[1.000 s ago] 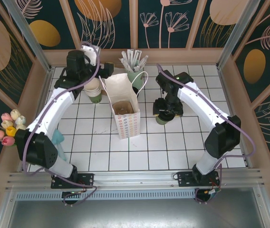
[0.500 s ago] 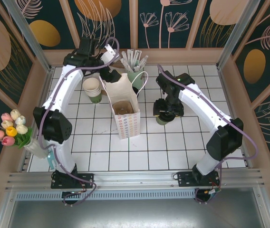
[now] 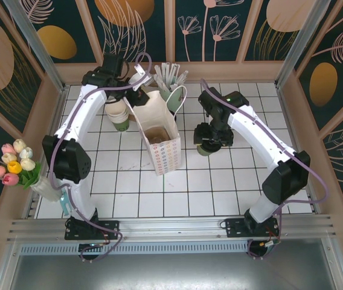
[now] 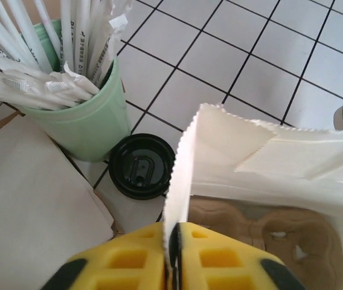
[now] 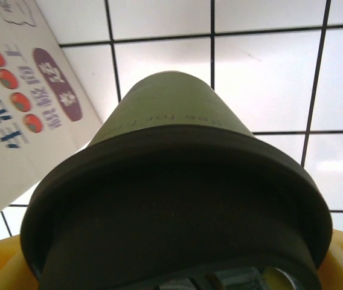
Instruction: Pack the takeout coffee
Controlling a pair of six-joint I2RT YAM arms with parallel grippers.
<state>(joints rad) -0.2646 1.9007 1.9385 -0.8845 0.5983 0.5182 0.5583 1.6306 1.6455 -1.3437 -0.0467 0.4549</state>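
Two risks are judged: the lidded green cup, gripped between the right jaws, could be snagged on the rim of the paper bag, pinched by the closed left jaws, and the bag tipped or torn.

Yellow fingers pinching bag rim, black lid beside green holder
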